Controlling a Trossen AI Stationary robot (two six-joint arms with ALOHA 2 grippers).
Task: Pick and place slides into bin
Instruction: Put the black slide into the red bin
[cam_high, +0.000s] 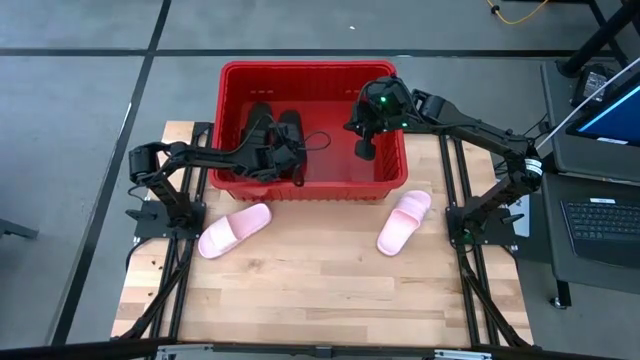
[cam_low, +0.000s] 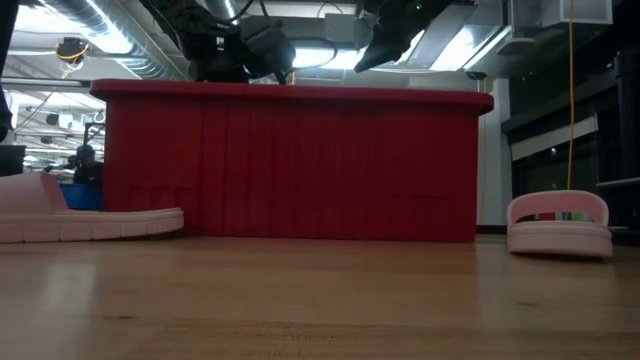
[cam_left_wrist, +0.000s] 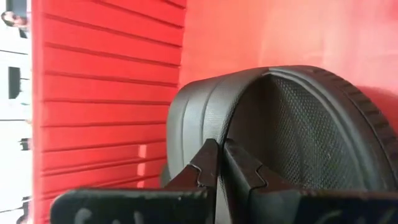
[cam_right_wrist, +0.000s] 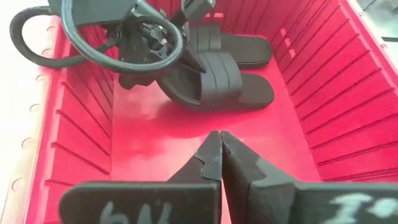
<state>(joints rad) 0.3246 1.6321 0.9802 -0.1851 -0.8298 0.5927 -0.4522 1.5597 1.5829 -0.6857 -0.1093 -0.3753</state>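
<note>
The red bin (cam_high: 310, 188) stands at the table's far middle. Two black slides (cam_high: 288, 125) lie inside its left part; they also show in the right wrist view (cam_right_wrist: 214, 81). My left gripper (cam_high: 288, 158) reaches into the bin and is shut at one black slide's strap (cam_left_wrist: 205, 106). My right gripper (cam_high: 365, 150) is shut and empty above the bin's right part (cam_right_wrist: 221, 146). Two pink slides lie sole down on the table in front of the bin, one at the left (cam_high: 235, 230) and one at the right (cam_high: 403, 222). My left gripper pinches the rim of the black slide's strap (cam_left_wrist: 225, 138) between its two fingertips, one finger on the strap's outer face and one on the inner side. The slide is inside the bin, near its left wall. Whether it is lifted off the bin's floor I cannot tell.
The bin's ribbed walls (cam_right_wrist: 329, 81) close in only the left gripper. The right half of the bin's floor (cam_right_wrist: 186, 137) is bare. Bare wood lies at the table's near side (cam_high: 320, 290). A laptop (cam_high: 605, 215) stands beyond the table's right edge.
</note>
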